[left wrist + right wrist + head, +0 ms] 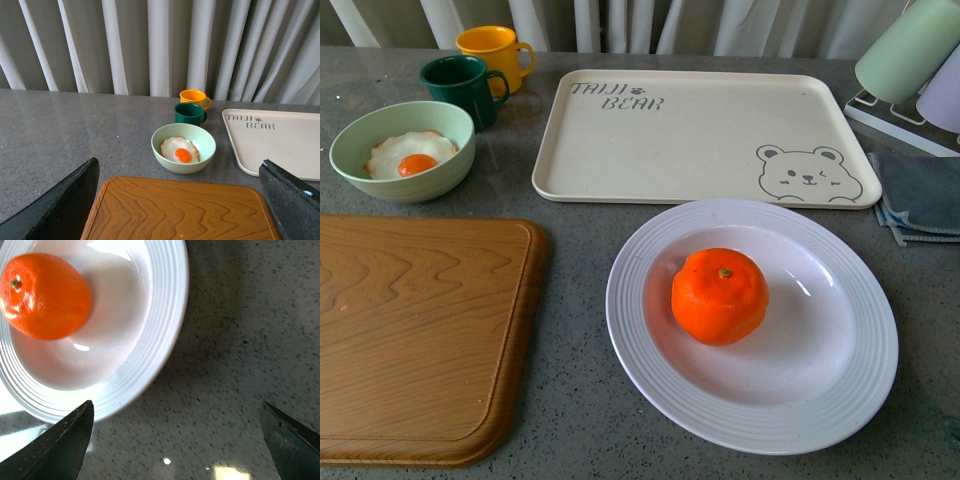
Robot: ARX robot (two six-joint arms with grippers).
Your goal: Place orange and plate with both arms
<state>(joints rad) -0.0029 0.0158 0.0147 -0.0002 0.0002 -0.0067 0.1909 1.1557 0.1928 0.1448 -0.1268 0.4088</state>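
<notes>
The orange [719, 295] sits in the middle of the white ridged plate [650, 370], which lies on the grey table at the front right. Neither arm shows in the front view. In the right wrist view the orange [45, 296] rests in the plate [167, 315], and my right gripper [175, 440] is open and empty over bare table beside the plate's rim. In the left wrist view my left gripper [182, 200] is open and empty above the wooden board [180, 210]. The orange and plate do not show there.
A wooden cutting board [415, 335] lies at the front left. A pale green bowl [402, 150] with a fried egg, a green mug [460, 88] and a yellow mug [495, 52] stand at the back left. The cream bear tray [700, 135] lies behind the plate. A cloth [920, 195] and cups [910, 50] are at the right.
</notes>
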